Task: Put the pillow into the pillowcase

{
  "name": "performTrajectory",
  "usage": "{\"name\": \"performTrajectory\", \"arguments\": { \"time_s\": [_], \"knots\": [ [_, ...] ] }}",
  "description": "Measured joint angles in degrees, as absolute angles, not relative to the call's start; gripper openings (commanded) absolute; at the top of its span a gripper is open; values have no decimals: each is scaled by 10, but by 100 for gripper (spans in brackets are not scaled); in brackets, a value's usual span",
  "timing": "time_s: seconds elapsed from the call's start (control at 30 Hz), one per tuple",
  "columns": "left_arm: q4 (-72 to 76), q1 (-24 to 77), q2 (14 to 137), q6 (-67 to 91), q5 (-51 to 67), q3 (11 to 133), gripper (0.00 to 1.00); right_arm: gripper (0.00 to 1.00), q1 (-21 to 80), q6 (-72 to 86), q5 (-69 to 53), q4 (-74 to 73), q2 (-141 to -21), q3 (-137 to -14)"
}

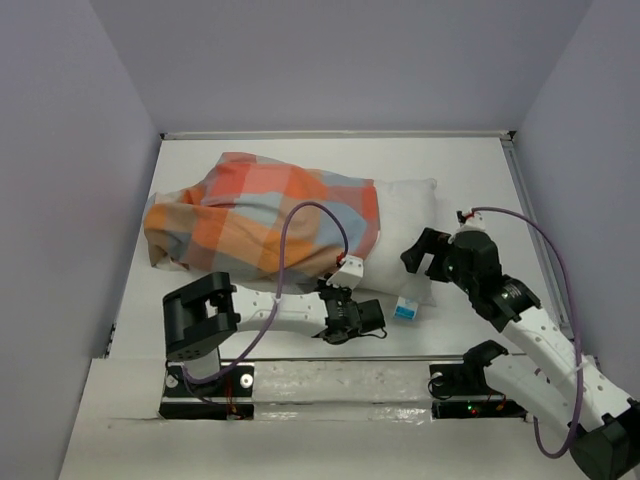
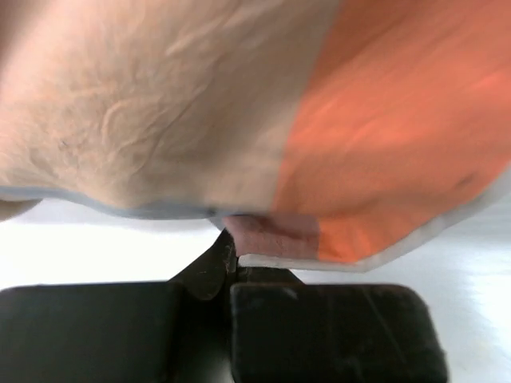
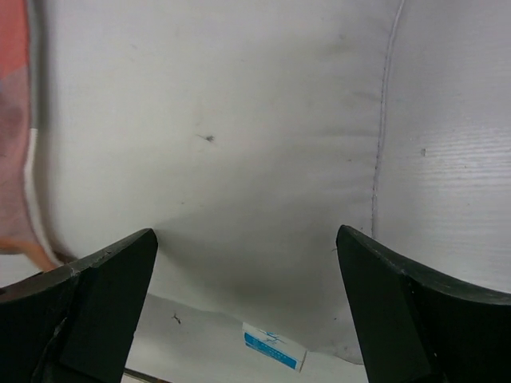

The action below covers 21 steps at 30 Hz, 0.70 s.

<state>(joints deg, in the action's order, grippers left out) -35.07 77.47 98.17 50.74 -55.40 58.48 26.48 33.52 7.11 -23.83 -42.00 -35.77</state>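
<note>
Left wrist view is filled mostly by cloth, with the left gripper (image 2: 228,271) at the bottom edge, whose two black fingers are pressed together on the pale hem (image 2: 279,257) of the thin orange, light-blue and grey-tan checked fabric pillowcase (image 2: 383,120). Only a small fold of that hem is pinched between them. Just beyond, to the right, the right gripper (image 3: 243,235) is held with its fingers spread wide and nothing between them. It is aimed at the bare end of the plump white rectangular fabric pillow (image 3: 239,120), whose small blue-and-white tag (image 3: 273,345) lies at the near edge. From above, the pillow is seen lying on the white table (image 1: 300,150) with most of it already covered by the pillowcase. Only its right end is uncovered, and the closed end of the pillowcase is bunched toward the far left.

The step in hand is judged to be the last of the sleeving. It would be done well if the hem were held taut, lifted slightly and drawn rightward over the exposed end by the left gripper. Meanwhile that end should be pushed leftward by the right gripper, so that the filling is driven into the loose far corner. The pinch should be watched, since thin cloth may be lost from so small a bite.
</note>
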Motion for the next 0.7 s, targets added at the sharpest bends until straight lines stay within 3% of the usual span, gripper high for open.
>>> {"name": "performTrajectory", "arguments": {
  "time_s": [0.07,0.13,0.17,0.3,0.43,0.53,0.7],
  "knots": [
    [-336,782,957,489,-553,585,0,99,265,344,68,-237,-432,-345],
    [-306,794,917,463,-544,585,0,80,265,357,46,-227,-454,-323],
    [-285,797,897,442,-537,585,0,56,265,360,31,-218,-458,-314],
    [-192,798,821,363,-474,578,0,2,266,398,-64,-118,-470,-266],
    [-131,793,763,287,-405,593,0,0,308,434,-126,-9,-508,-258],
    [-152,792,790,241,-366,657,0,0,342,446,-133,49,-527,-281],
    [-179,808,857,188,-314,778,0,0,350,447,-30,85,-464,-310]
  ]
}}
